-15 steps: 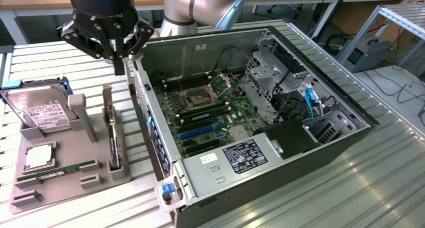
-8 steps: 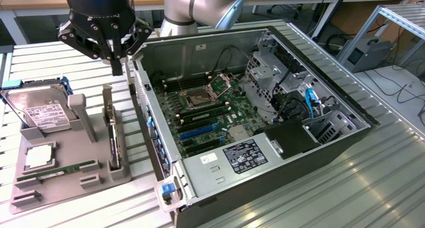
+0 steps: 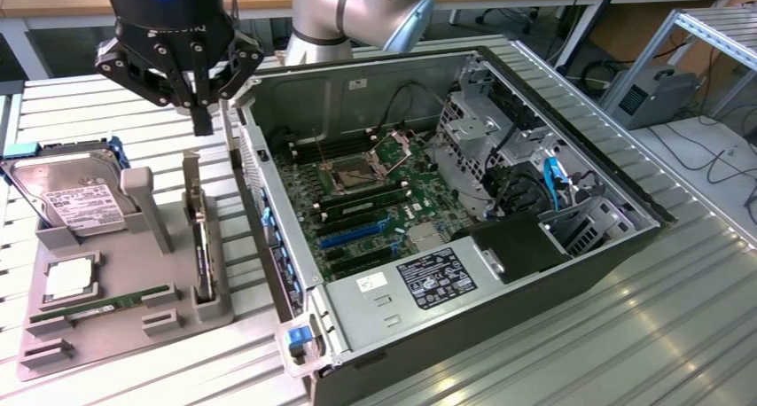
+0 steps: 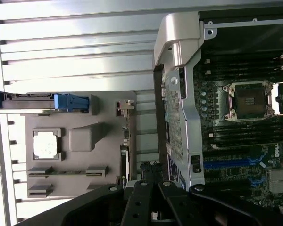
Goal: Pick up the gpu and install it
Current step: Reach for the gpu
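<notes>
Claw (image 3: 204,122) is hanging shut and empty over the grey tray (image 3: 113,331), where the graphics card (image 3: 201,242) is standing on edge in a slot. You're wanting the claw opened and centred squarely over that thin top edge.

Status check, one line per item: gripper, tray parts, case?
gripper: shut, empty, hovering above the far end of the tray.
gpu: standing on edge in its tray slot, not gripped.
hard drive: propped at a tilt in the tray.
RAM stick: standing on its long edge in its tray slot.
PC case: on its side, panel off, motherboard exposed.
</notes>
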Tool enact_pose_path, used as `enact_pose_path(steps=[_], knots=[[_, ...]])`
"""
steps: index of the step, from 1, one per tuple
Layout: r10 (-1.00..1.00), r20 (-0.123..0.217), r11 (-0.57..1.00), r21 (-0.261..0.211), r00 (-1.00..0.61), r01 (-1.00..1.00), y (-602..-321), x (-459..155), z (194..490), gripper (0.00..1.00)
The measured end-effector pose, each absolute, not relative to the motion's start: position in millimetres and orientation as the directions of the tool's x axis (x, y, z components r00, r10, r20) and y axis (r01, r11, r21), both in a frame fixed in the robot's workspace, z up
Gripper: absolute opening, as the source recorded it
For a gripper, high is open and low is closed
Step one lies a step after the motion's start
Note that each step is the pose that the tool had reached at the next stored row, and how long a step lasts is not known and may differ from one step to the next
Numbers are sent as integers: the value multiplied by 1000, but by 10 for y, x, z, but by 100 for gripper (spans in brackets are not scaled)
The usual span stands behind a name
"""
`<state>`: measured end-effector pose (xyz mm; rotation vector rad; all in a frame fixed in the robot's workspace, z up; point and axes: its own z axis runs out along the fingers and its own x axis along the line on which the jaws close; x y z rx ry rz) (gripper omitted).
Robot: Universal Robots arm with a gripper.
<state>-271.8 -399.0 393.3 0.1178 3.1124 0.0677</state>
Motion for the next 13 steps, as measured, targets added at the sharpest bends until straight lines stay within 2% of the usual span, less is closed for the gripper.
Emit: enact_pose_path(steps=[13], knots=[[76, -24, 996, 44, -997, 75, -3989, -2775, 3933, 11]])
